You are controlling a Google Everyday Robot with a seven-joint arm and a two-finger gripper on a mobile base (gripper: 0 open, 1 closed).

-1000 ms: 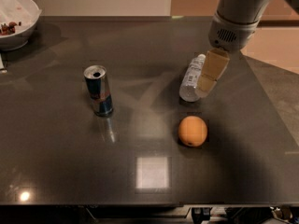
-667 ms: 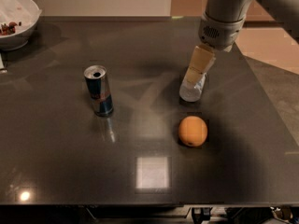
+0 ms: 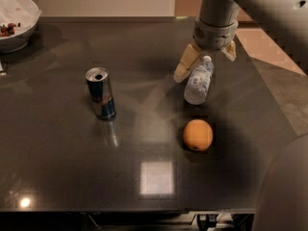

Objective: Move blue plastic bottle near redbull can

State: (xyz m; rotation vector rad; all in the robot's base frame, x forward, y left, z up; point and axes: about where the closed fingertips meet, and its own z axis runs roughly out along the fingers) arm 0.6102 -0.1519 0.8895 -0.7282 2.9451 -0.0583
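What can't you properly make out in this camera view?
- Bowl, top left: cut off by the left edge, and its dark contents are too small to identify.
- Blue plastic bottle: the label print is too blurred to read.
- End effector, open on either side of the bottle's cap end: whether either finger touches the bottle cannot be told.
- Redbull can: its far side faces away.

Blue plastic bottle (image 3: 198,81), clear, white cap, lying on table (image 3: 72,153), cap end between spread fingers (image 3: 185,66) of hand (image 3: 208,57). Redbull can (image 3: 101,94) upright, top opened, well apart from bottle.
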